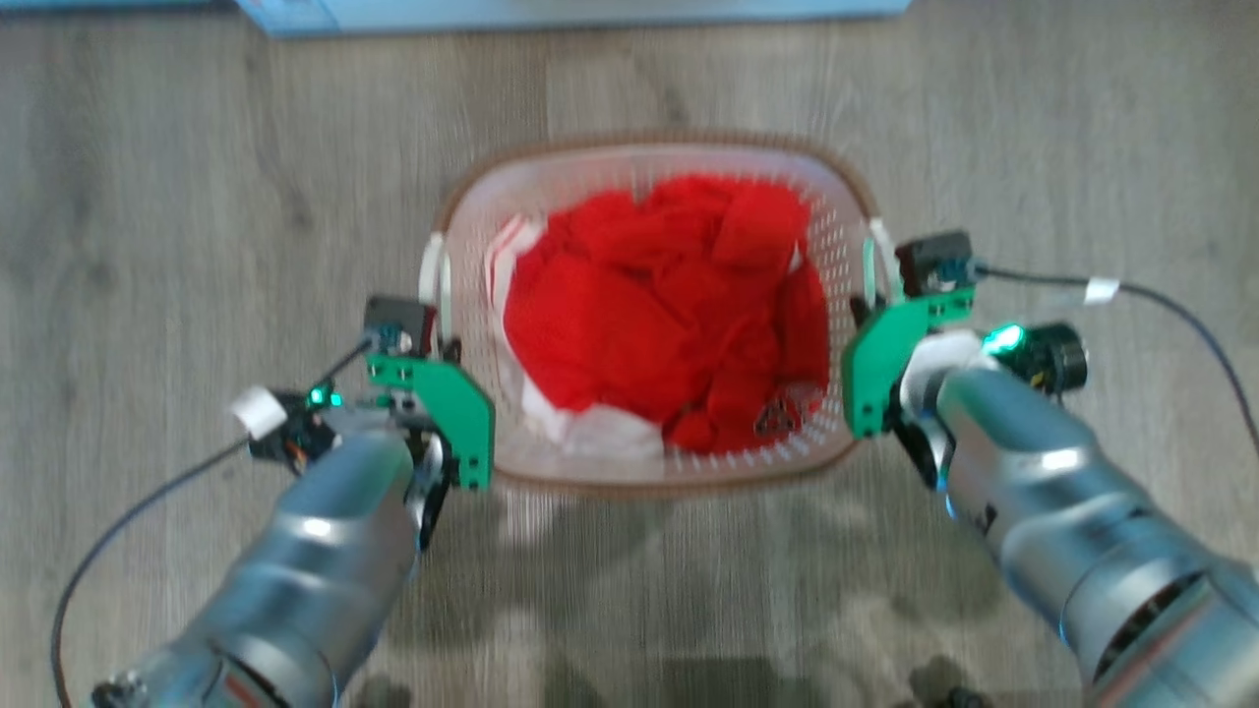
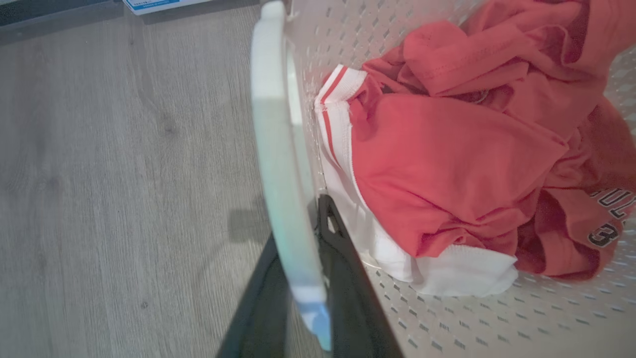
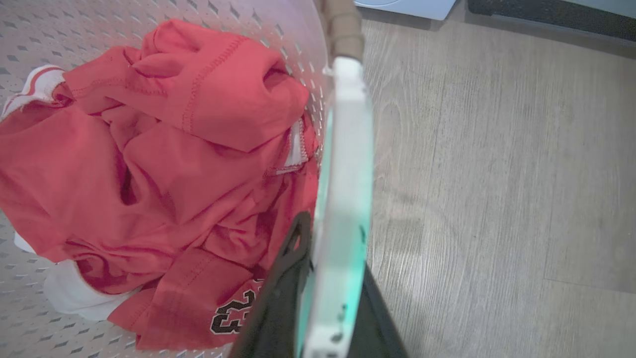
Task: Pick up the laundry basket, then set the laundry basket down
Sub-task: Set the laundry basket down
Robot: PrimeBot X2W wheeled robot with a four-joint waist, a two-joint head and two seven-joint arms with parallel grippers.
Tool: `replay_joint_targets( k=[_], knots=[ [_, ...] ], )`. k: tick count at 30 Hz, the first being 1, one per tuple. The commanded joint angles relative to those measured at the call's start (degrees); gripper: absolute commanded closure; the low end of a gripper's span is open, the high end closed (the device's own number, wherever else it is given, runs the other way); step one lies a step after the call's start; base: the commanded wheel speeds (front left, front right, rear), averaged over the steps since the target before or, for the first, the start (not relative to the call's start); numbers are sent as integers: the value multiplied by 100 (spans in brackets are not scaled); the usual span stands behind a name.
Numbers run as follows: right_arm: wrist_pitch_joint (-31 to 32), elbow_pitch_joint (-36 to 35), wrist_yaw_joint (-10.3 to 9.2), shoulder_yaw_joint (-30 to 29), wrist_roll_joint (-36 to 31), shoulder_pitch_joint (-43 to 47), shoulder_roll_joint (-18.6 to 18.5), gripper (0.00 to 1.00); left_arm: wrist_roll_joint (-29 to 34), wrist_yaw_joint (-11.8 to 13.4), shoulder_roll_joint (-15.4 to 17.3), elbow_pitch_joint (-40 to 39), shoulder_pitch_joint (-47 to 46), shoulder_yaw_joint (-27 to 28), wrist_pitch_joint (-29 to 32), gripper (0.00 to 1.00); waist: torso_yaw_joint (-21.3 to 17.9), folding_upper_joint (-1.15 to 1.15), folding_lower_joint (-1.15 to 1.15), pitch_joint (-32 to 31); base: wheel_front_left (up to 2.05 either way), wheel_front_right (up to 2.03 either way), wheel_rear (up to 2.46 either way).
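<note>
Clamping left hand [image 2: 298, 233] and right hand [image 3: 333, 243] on its side handles [image 2: 271, 124], I judge the laundry basket [image 1: 649, 147] light but flexible.

From the head view I see a floor [image 1: 197, 147] of grey wood-look planks, faint in grain, evenly lit, with soft blotchy shadows [image 1: 610, 580] across the lower middle of the frame. Along the top edge runs a pale blue panel [image 1: 570, 12], too cropped for me to say what it belongs to. In the upper left corner of the left wrist view a dark strip [image 2: 49, 10] lies beside a white and blue edge [image 2: 159, 5]. The upper right of the right wrist view shows a dark band [image 3: 546, 15] next to a pale corner [image 3: 407, 6] on the same planks.
</note>
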Motion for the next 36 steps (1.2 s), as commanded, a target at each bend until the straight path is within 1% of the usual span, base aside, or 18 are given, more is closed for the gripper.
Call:
replay_joint_targets(
  k=[1,8,17,28,36],
  knots=[
    [-110,-11,34,37,-115,-50,6,100,87,102,217,14,-271,86,-114,100,99,0,-1,593,0,0,0],
    [-217,53,34,-70,-265,-410,6,100,183,129,203,17,-689,56,-173,100,143,0,-1,1231,0,0,0],
    [-277,70,34,-159,-372,-475,6,100,258,133,190,6,-913,20,-192,100,147,0,-1,1717,0,0,0],
    [-258,76,34,-475,-708,-547,6,100,295,178,184,-212,-876,9,-194,100,173,0,-1,2034,0,0,0],
    [-258,76,34,-708,-959,-537,6,100,299,202,184,-301,-896,-8,-195,100,198,0,-1,2132,0,0,0]
  ],
)
